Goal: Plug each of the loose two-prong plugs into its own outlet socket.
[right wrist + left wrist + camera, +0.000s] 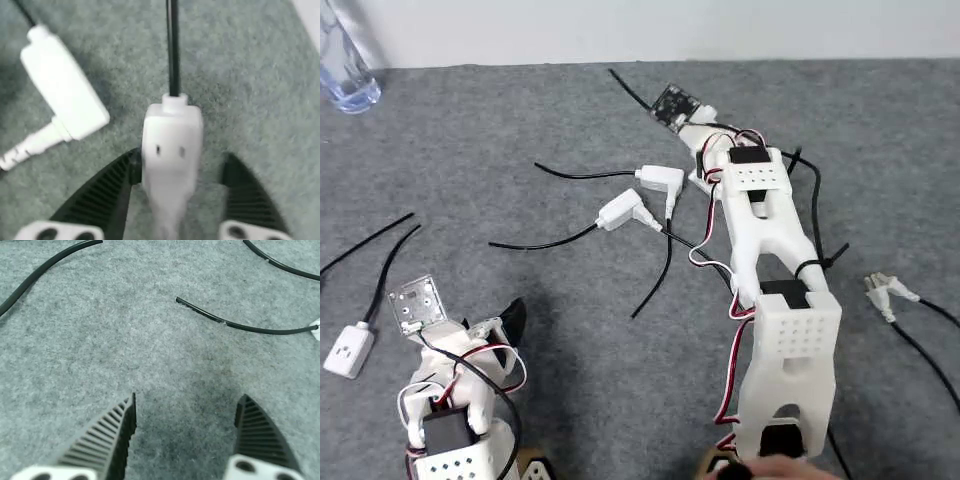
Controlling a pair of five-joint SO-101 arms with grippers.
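Socket [172, 135], boxy white plastic (2 slots), within ribbed right claw [181, 159]

The work surface is a grey, felt-like fibrous mat [570, 380] that covers the table from the near edge to the far edge and across its full width from left to right. Its nap is short and evenly mottled. At the far left corner a clear, blue-tinted vessel [345, 75] with a rounded base rests on the mat, and its upper part lies out of view. A plain white wall [670, 30] runs along the far edge of the mat.
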